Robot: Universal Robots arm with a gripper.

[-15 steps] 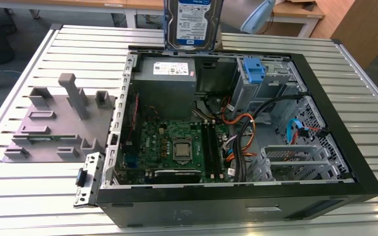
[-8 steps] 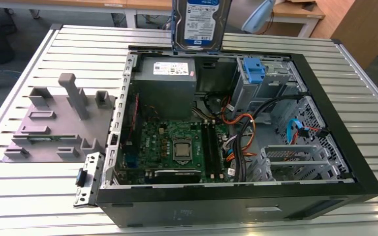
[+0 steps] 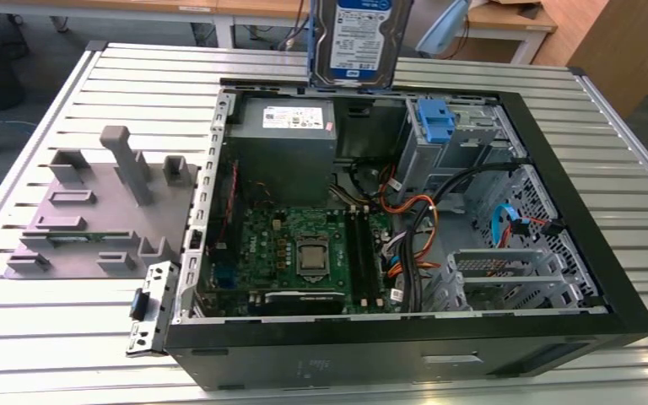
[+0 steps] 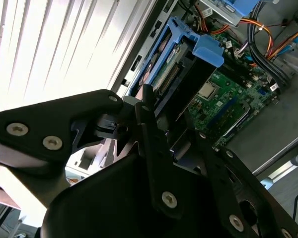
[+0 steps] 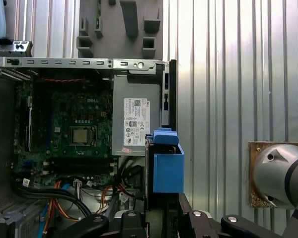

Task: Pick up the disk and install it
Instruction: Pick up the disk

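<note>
Ribbed metal slats form the worktop (image 3: 594, 126), and an open computer case (image 3: 414, 331) lies on its side across the middle of it. Inside the case are a green motherboard (image 3: 301, 253), a grey power supply (image 3: 284, 126) with a white sticker, a blue latch piece (image 3: 437, 126) and a tangle of orange and black cables (image 3: 414, 228). A grey moulded fixture (image 3: 88, 211) sits outside the case, toward the worktop edge on the exterior view's left.

The disk (image 3: 358, 38) hangs upright in the air above the case rim that lies nearest the worktop's far edge in the exterior view. Its white label with a blue band faces that camera. In both wrist views its blue carrier (image 5: 167, 168) sticks out past the black linkage of the end effector (image 5: 161, 215), over the power-supply corner of the case. The end effector is closed on the disk, with one finger (image 4: 148, 106) pressed against the disk's side. A silver arm joint (image 5: 278, 173) shows over the bare slats.
</note>
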